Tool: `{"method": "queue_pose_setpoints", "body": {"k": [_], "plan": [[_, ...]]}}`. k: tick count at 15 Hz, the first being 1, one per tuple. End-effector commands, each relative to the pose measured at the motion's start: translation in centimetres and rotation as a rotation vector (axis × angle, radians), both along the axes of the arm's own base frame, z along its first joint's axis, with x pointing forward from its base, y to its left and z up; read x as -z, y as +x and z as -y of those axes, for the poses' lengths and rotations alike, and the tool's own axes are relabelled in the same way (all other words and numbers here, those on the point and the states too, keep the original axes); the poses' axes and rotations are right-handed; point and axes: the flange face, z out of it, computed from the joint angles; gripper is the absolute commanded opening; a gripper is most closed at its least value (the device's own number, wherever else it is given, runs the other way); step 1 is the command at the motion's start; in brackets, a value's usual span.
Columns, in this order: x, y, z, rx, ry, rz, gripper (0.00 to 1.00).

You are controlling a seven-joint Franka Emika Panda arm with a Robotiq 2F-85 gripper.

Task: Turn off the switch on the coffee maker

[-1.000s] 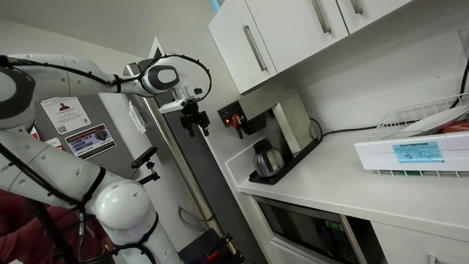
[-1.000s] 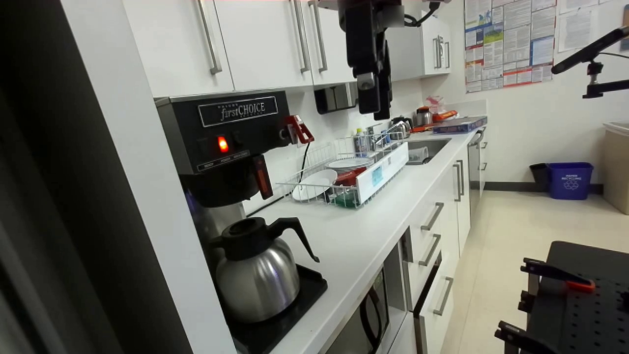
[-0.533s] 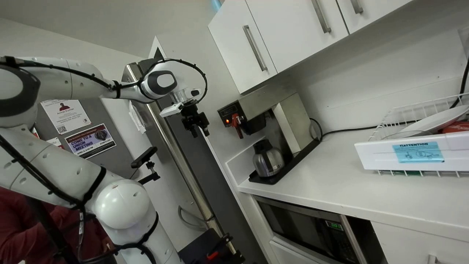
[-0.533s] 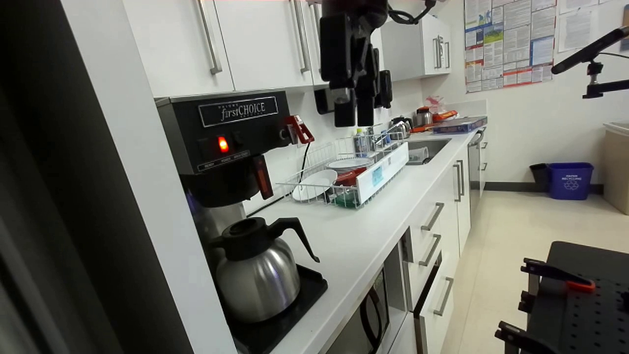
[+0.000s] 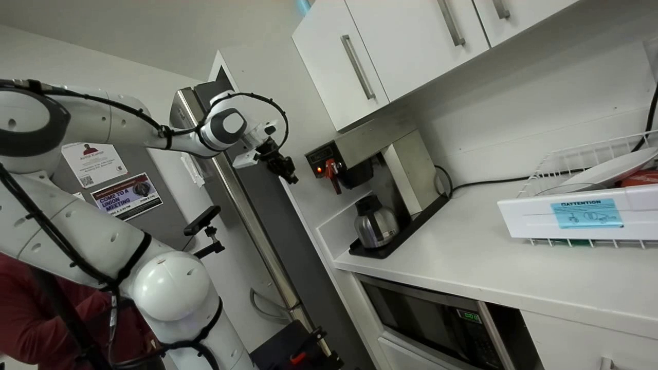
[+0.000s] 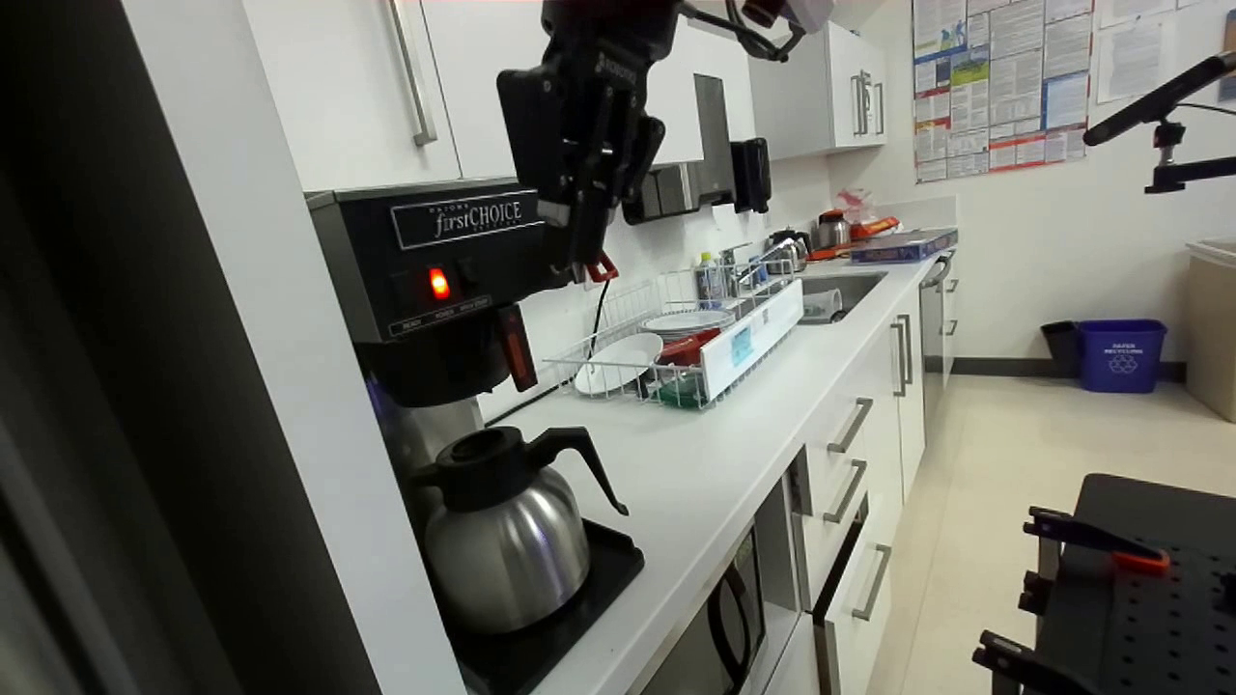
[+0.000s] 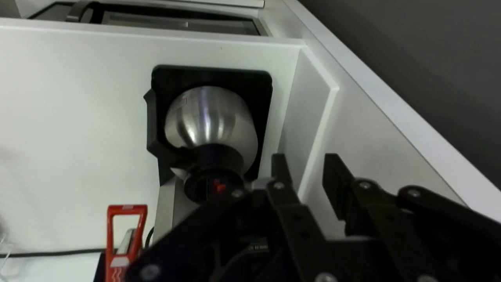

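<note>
The fingers [image 7: 336,184] stand partway apart — clear of the coffee maker [image 5: 381,140].

One end effector [image 7: 306,172], one coffee maker [image 5: 378,142] with one carafe [image 6: 507,555], one dish rack [image 6: 772,322] and one microwave [image 5: 414,316] are visible.

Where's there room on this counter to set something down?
The white countertop is bare between the black base of the coffee maker and the dish rack, apart from a cord at the back. A slimmer strip fronts the rack. Crowded spots: the base, where the carafe stands, and the rack, holding plates.
</note>
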Motion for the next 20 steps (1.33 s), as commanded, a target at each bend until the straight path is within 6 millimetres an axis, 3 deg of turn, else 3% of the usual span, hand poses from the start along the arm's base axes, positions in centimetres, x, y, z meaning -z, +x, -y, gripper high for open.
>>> {"method": "queue_pose_setpoints", "body": {"k": [1,7,14,20], "plan": [[0.4,1.0,-0.7,0.027,0.001,0.121,0.01],[1.9,1.2,-2.1,-0.028,-0.018,0.243,0.00],[1.8,1.3,-2.1,-0.045,-0.023,0.221,0.00],[0.8,2.9,-2.6,-0.005,-0.077,0.266,0.00]]}}
